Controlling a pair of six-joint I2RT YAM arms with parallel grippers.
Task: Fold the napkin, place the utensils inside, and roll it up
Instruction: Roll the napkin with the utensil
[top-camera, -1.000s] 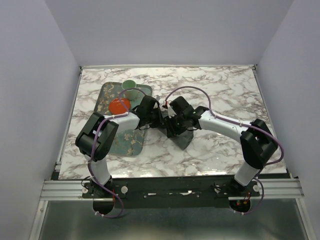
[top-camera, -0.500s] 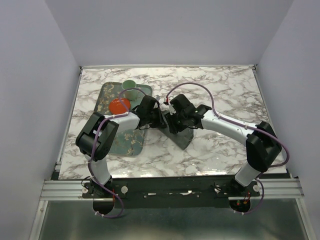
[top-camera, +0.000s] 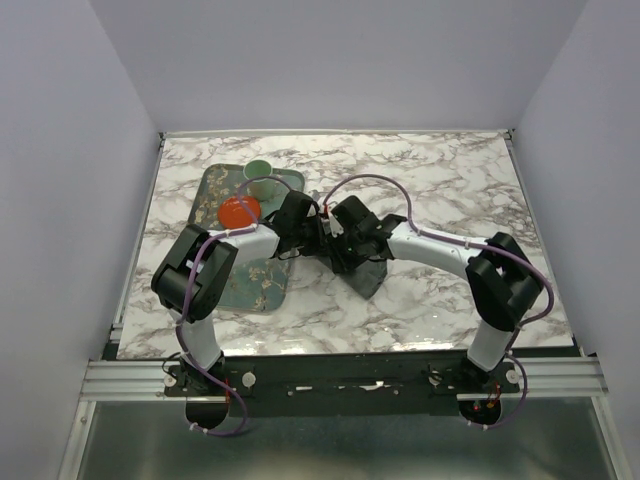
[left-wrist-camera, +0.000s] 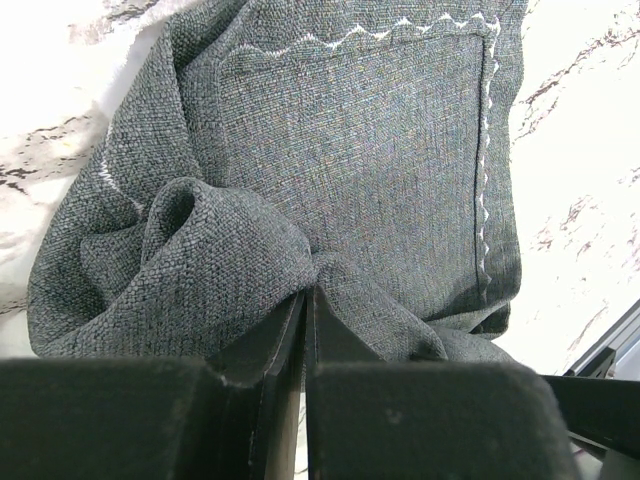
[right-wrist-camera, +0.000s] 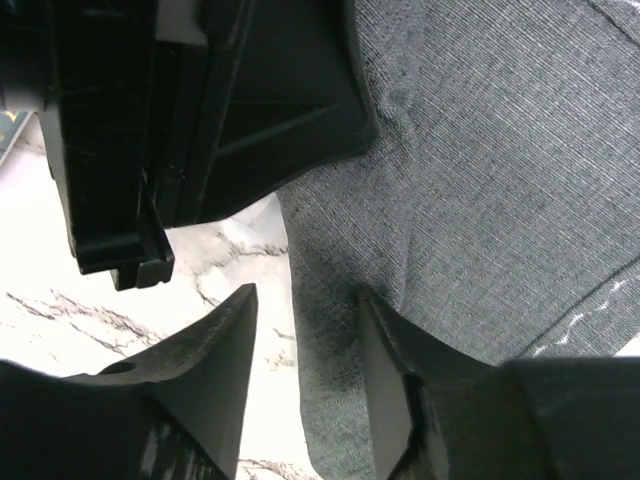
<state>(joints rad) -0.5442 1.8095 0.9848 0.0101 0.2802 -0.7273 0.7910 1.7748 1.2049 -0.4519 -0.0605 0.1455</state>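
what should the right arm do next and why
Probably close the right gripper on the napkin edge: its jaws stand open astride that edge, one finger over the table, one over cloth, while the left gripper pinches a bunched fold. A second grip would let both arms fold.

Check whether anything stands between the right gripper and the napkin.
Nothing visible does. The right gripper has open jaws, and the edge of the napkin lies in the gap between them. The left gripper, shut on a bunched fold of the same cloth, sits close ahead. It crowds the spot but does not block it.
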